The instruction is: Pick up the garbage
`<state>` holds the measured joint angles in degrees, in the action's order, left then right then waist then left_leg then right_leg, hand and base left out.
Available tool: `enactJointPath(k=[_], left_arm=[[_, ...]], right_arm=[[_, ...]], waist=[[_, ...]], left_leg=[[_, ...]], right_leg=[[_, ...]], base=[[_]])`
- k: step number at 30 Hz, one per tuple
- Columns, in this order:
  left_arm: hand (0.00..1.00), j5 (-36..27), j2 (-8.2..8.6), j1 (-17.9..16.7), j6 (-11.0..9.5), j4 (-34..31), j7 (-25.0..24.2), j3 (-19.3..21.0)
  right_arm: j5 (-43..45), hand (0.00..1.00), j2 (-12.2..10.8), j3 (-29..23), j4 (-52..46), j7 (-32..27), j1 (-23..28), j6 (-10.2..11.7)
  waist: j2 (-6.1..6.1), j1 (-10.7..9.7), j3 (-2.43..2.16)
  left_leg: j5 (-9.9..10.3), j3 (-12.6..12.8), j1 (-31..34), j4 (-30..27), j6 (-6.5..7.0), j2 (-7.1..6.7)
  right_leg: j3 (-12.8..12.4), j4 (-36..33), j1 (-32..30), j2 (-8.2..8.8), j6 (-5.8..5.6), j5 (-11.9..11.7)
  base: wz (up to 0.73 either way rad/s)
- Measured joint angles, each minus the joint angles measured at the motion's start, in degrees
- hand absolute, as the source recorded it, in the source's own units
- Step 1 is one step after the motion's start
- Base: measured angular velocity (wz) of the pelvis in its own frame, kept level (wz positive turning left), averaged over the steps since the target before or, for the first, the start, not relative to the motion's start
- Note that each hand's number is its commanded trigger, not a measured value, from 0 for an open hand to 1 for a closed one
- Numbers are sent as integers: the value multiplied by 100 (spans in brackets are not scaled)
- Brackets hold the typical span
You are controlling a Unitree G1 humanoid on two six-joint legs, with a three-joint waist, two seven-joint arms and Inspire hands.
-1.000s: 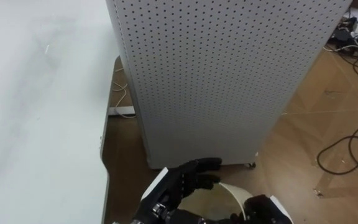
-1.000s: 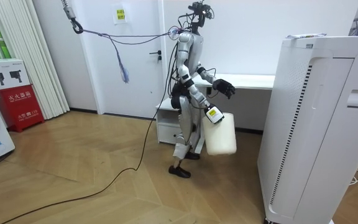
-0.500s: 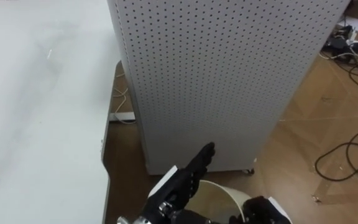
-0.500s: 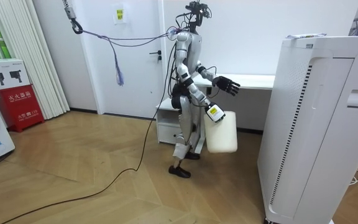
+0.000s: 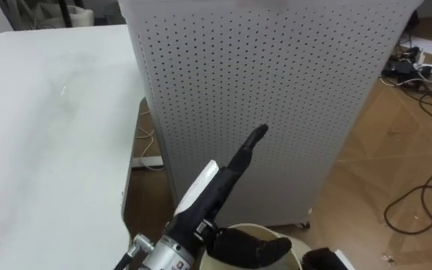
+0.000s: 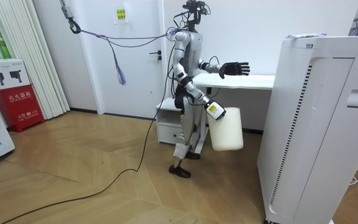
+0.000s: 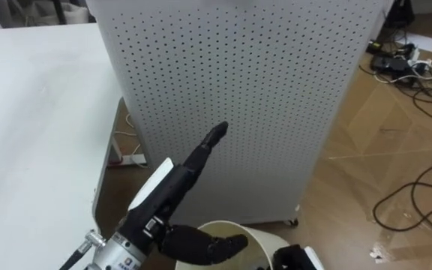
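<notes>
**One bin, two hands, no trash picked yet**

By my count there's one white bin (image 6: 225, 130), one white desk (image 5: 43, 135) and one perforated cabinet (image 5: 261, 75). The bin hangs off the right hand (image 6: 214, 112) in front of the robot's hips, between it and the cabinet. Its long axis is close to upright, a bit tilted, with the open mouth facing up. I can't tell how that hand grips the rim.

The left hand (image 5: 237, 166) is stretched out flat with straight fingers and holds nothing. It points at the cabinet but isn't touching it. The robot stands beside the desk, which is on its left.
</notes>
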<state>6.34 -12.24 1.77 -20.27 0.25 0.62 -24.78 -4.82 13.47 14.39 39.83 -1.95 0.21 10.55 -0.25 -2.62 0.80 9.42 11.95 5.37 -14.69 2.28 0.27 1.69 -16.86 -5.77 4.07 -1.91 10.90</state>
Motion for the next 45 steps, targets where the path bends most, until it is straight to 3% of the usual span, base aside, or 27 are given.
enactJointPath(k=[4, 7, 10, 15, 18, 20, 22, 24, 25, 26, 27, 28, 29, 30, 31, 32, 33, 34, 36, 40, 42, 45], left_arm=[[0, 340, 0, -15, -4, -26, 257, 212], [0, 342, 7, -16, -9, -106, 304, 347], [0, 342, -2, -19, -33, -343, 401, 466], [0, 461, -23, -139, -85, -503, 631, 730], [0, 593, -28, -351, -85, -532, 777, 788], [0, 683, -37, -415, -86, -569, 787, 859], [0, 683, -39, -422, -93, -579, 789, 946], [0, 781, -8, -509, -95, -587, 793, 1135], [0, 814, 8, -539, -99, -588, 801, 1193], [0, 867, 14, -569, -110, -587, 823, 1264], [0, 953, 14, -572, -153, -587, 876, 1274], [0, 949, 16, -572, -204, -588, 901, 1273], [0, 930, 17, -585, -312, -587, 993, 1269], [0, 921, 18, -588, -407, -591, 1065, 1282], [0, 927, 15, -591, -467, -595, 1110, 1307], [0, 957, 15, -615, -538, -605, 1188, 1360], [0, 960, 10, -632, -542, -622, 1250, 1391], [0, 960, 12, -649, -542, -633, 1272, 1411], [0, 960, -39, -657, -541, -746, 1318, 1450], [0, 1134, -66, -655, -565, -1103, 1542, 1507], [0, 1232, -71, -640, -747, -1225, 1708, 1517], [0, 1499, -68, -631, -807, -1263, 1984, 1522]], right_arm=[[18, 100, -16, 20, 6, 30, 44, 3], [16, 100, -35, 17, 18, 98, 182, 1], [17, 100, -33, 12, 74, 129, 258, 2], [258, 100, -21, 8, 150, 223, 354, 2], [231, 100, -18, 3, 150, 282, 422, 5], [254, 100, -20, 0, 148, 390, 421, 6], [263, 100, -20, 7, 132, 493, 419, 8], [389, 100, -38, 7, 128, 591, 424, 23], [450, 100, -38, 6, 128, 592, 426, 37], [503, 100, -33, 3, 131, 593, 431, 62], [493, 100, -6, -11, 137, 586, 437, 64], [486, 100, 4, -17, 151, 583, 436, 65], [486, 100, 41, -31, 227, 572, 431, 65], [489, 100, 69, -33, 299, 568, 446, 64], [497, 100, 73, -30, 332, 564, 443, 60], [519, 100, 54, -4, 343, 578, 489, 60], [520, 100, 22, -2, 340, 582, 538, 60], [519, 100, 19, -2, 334, 588, 554, 61], [499, 100, 35, -30, 307, 587, 570, 65], [502, 100, 19, -55, 263, 570, 534, 67], [492, 100, 19, -48, 261, 568, 534, 66], [450, 100, 51, 11, 263, 499, 536, 65]], waist=[[-50, 88, -6], [-175, 117, -75], [-261, 148, -78], [-208, 189, -52], [-106, 287, -5], [-36, 362, -16], [-13, 498, -27], [-16, 554, -25], [-14, 568, -31], [-33, 581, 5], [-33, 584, 1], [-29, 603, -1], [-46, 647, 5], [-35, 759, -2], [-30, 825, -1], [21, 881, -70], [-59, 886, -95], [-102, 882, -106], [-192, 801, -83], [-136, 763, -42], [-129, 750, 3], [-129, 763, 10]], left_leg=[[18, 324, -310, 225, -30, 29], [16, 438, -420, 282, -38, 80], [23, 515, -469, 283, -62, 121], [79, 625, -587, 307, -142, 273], [174, 719, -694, 274, -227, 387], [274, 839, -699, 132, -302, 502], [338, 755, -691, -59, -369, 534], [336, 294, -579, -605, -367, 540], [335, 180, -475, -847, -365, 545], [383, -160, -187, -1309, -326, 494], [469, -529, 54, -1207, -270, 278], [459, -648, 213, -1090, -266, 164], [347, -865, 501, -749, -329, -25], [26, -981, 686, -293, -338, -132], [-259, -1027, 770, -189, -295, -135], [-534, -1058, 805, -254, -230, -118], [-608, -1058, 767, -300, -142, -167], [-616, -1058, 744, -294, -142, -197], [-566, -1081, 687, -354, -27, -276], [-323, -1058, 627, -548, 67, -329], [-118, -1032, 555, -720, 104, -432], [207, -983, 483, -934, 184, -595]], right_leg=[[57, -107, -53, 18, 15, -6], [78, -97, -15, 23, 34, -21], [86, 98, 73, -48, 52, -159], [194, 324, 231, -140, 82, -294], [604, 310, 252, -173, 161, -316], [727, 293, 232, -239, 228, -310], [674, 150, 147, -294, 326, -236], [446, 85, 187, -328, 410, -158], [347, 62, 223, -322, 429, -137], [175, 10, 277, -301, 442, -94], [-3, -6, 285, -300, 445, -61], [-33, -2, 278, -280, 442, -33], [-107, -52, 272, -245, 414, 38], [-152, -225, 227, -240, 394, 149], [-155, -337, 174, -244, 392, 226], [-61, -553, 156, -254, 332, 406], [99, -627, 169, -194, 263, 517], [139, -610, 191, -157, 245, 533], [325, -482, 330, -47, 206, 550], [444, -404, 512, 77, 139, 624], [494, -622, 593, 207, 82, 841], [504, -1377, 472, 394, -57, 1094]], base=[[-57], [-25], [-16], [-15], [-31], [-49], [-58], [-59], [-45], [-27], [-17], [-18], [-34], [-47], [-55], [-40], [-26], [-7], [9], [0], [5], [2]])
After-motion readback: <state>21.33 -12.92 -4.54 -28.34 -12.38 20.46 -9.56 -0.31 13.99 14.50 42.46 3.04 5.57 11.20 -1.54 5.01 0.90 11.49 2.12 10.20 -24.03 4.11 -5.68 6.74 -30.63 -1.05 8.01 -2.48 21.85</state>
